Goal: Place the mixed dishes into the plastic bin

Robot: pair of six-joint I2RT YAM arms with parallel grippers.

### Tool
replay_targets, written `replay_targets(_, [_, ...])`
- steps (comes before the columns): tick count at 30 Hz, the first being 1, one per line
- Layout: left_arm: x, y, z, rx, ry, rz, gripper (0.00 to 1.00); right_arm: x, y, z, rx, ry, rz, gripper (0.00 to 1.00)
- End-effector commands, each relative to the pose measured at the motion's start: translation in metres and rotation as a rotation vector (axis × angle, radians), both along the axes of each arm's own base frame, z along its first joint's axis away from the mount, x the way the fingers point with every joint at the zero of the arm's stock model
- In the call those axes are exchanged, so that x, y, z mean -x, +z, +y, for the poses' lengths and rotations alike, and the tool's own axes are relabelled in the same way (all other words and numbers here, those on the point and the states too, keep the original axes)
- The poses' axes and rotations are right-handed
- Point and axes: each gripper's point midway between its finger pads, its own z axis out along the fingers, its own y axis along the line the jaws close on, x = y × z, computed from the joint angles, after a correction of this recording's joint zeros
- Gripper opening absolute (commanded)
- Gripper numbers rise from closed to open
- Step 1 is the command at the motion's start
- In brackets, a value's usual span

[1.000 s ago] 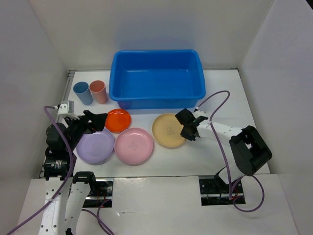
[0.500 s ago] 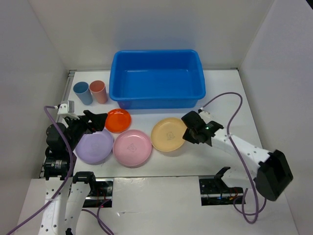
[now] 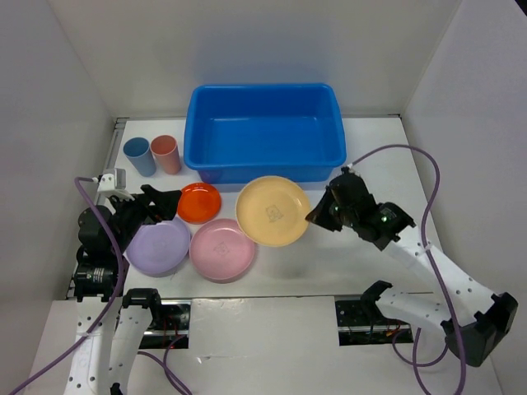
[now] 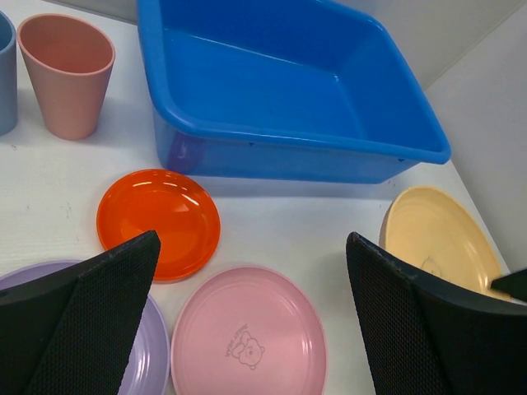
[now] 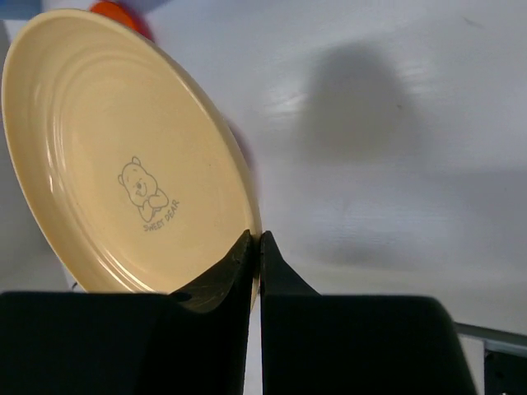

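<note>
Just before the blue plastic bin (image 3: 263, 169), the right tool (image 5: 254, 247) pinched the yellow plate (image 3: 272, 211) by its rim, tilted clear of the desk (image 3: 379, 164), likely for carrying in; the left tool (image 4: 254, 247) gaped empty.

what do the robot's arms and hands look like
The left arm and right arm have white links with chunky black joints, and a purple cable loops along each. The left hand and right hand are black, each with two wedge-shaped fingers; the left's pads show a fine mesh texture.
</note>
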Motion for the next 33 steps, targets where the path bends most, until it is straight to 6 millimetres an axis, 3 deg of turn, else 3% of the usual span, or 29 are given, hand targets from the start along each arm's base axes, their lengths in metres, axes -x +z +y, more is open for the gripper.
replay_targets(1, [-0.001, 0.015, -0.002, 0.003, -0.016, -0.053, 1.0, -0.045, 0.063, 0.019, -0.084, 0.064, -0.171, 0.0])
replay_targets(6, [-0.001, 0.015, -0.002, 0.003, -0.016, -0.053, 1.0, -0.125, 0.111, 0.036, -0.11, 0.063, -0.278, 0.0])
replay_targets(8, [-0.001, 0.015, -0.002, 0.003, -0.016, -0.053, 1.0, -0.174, 0.12, 0.03, -0.103, 0.018, -0.314, 0.0])
replay_targets(10, [0.0, 0.015, -0.004, 0.004, -0.026, -0.053, 1.0, -0.211, 0.121, 0.02, -0.125, -0.014, -0.33, 0.0])
replay_targets(11, [0.0, 0.015, -0.004, 0.004, -0.026, -0.053, 1.0, -0.227, 0.131, 0.019, -0.138, -0.017, -0.348, 0.0])
replay_targets(12, [0.0, 0.015, -0.004, 0.004, -0.026, -0.053, 1.0, -0.251, 0.105, 0.021, -0.127, -0.022, -0.296, 0.0])
replay_targets(13, [0.0, 0.015, -0.004, 0.004, -0.026, -0.053, 1.0, -0.264, 0.1, 0.02, -0.123, -0.032, -0.29, 0.0])
replay_targets(14, [0.0, 0.015, -0.004, 0.004, -0.026, -0.053, 1.0, -0.283, 0.112, 0.014, -0.113, -0.054, -0.329, 0.0])
replay_targets(15, [-0.002, 0.013, -0.004, 0.004, -0.026, -0.044, 1.0, -0.3, 0.084, 0.017, -0.086, -0.057, -0.286, 0.0])
replay_targets(18, [-0.002, 0.009, -0.006, 0.006, -0.037, -0.035, 1.0, -0.335, 0.07, 0.009, -0.069, -0.098, -0.29, 0.0])
replay_targets(19, [-0.002, 0.009, -0.006, 0.006, -0.037, -0.035, 1.0, -0.352, 0.049, 0.006, -0.058, -0.111, -0.262, 0.0])
replay_targets(22, [-0.002, 0.009, -0.006, 0.006, -0.037, -0.035, 1.0, -0.377, 0.009, 0.005, -0.032, -0.116, -0.204, 0.0])
replay_targets(26, [-0.002, 0.009, -0.006, 0.006, -0.037, -0.035, 1.0, -0.394, -0.021, -0.002, 0.028, -0.153, -0.161, 0.0])
replay_targets(33, [-0.002, 0.009, -0.006, 0.006, -0.037, -0.035, 1.0, -0.394, -0.066, -0.015, 0.109, -0.199, -0.07, 0.0])
